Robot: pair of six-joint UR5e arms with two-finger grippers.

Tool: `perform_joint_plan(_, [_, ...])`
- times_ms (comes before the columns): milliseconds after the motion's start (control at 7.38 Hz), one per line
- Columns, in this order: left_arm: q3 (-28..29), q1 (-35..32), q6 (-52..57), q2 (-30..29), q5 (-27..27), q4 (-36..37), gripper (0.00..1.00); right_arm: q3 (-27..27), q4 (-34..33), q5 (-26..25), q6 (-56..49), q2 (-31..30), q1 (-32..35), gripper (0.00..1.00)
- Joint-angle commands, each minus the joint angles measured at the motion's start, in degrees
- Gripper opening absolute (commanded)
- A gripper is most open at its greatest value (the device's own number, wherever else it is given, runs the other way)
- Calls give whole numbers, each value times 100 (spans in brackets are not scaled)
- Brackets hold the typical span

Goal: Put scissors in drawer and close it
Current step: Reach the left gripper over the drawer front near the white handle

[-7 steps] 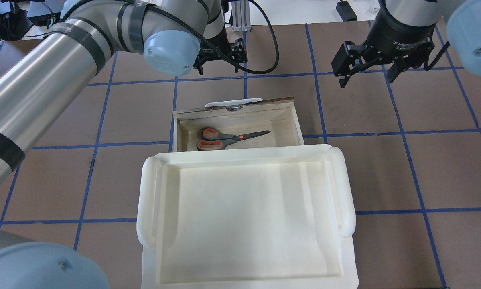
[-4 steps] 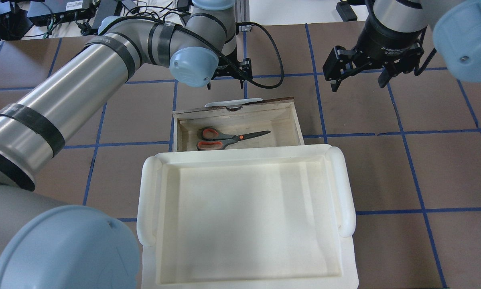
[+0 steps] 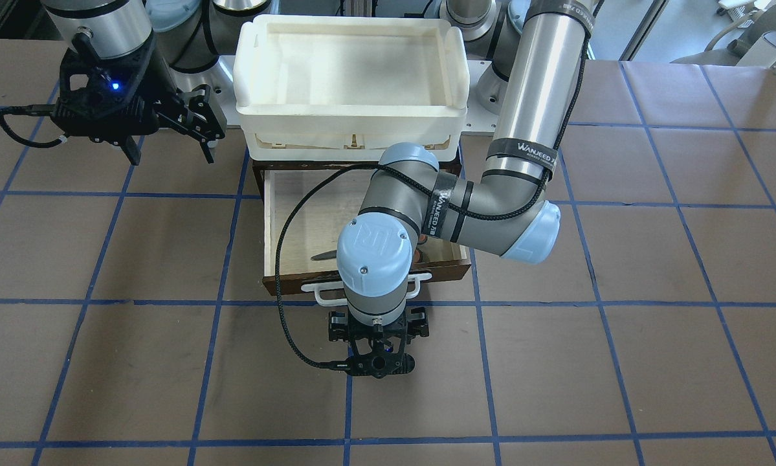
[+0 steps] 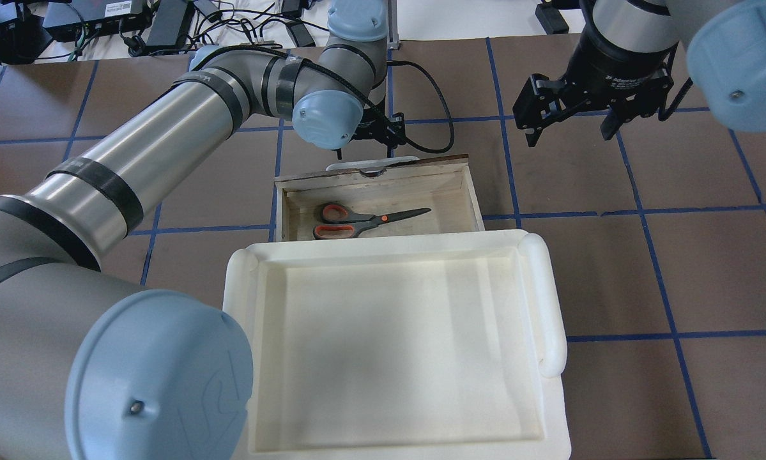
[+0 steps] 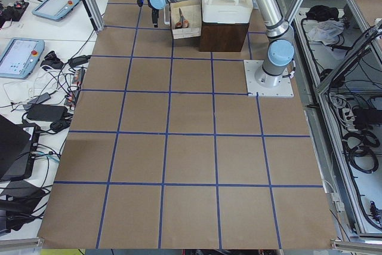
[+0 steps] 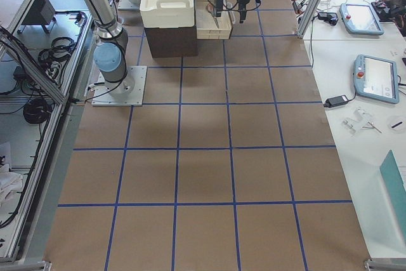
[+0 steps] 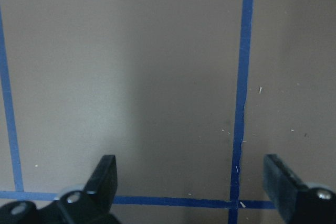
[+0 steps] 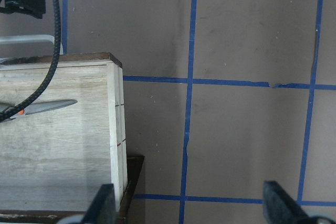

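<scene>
The scissors (image 4: pixel 357 220), grey handles lined orange-red, lie flat inside the drawer (image 4: pixel 473 191), which stands pulled out. A blade tip shows in the front-facing view (image 3: pixel 326 254) and in the right wrist view (image 8: pixel 50 106). The drawer's white bar handle (image 4: pixel 370 161) sits on its dark front panel (image 3: pixel 284 283). My left gripper (image 4: pixel 366 151) is open and empty, pointing down at the table just beyond the handle; its fingers (image 7: pixel 105 174) stand wide apart. My right gripper (image 4: pixel 569 131) is open and empty, hovering to the right of the drawer (image 8: pixel 63 145).
A white plastic tray (image 4: pixel 229 306) sits on the dark cabinet above the drawer and also shows in the front-facing view (image 3: pixel 245 65). The left arm's black cable (image 3: pixel 284 285) loops over the drawer's front corner. Brown table with blue tape grid surrounds everything.
My left arm has swung in and brought its gripper closer to the drawer's handle. My right gripper shifted slightly left. The scissors and drawer have not moved.
</scene>
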Motion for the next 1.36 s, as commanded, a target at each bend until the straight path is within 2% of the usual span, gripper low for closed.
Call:
perform_joint_plan(0, [55, -42, -345, -164, -157, -13, 100, 3, -4, -11, -21, 0, -9, 100])
perform_joint_plan(678, [64, -209, -654, -112, -139, -408, 100, 12, -4, -46, -64, -9, -9, 100])
perform_joint_plan(814, [64, -218, -698, -42, -200, -522, 100, 12, -4, -359, -291, 0, -9, 100])
perform_joint_plan(1220, [64, -358, -874, 81, -218, -637, 100, 12, -4, -398, -337, 9, -9, 100])
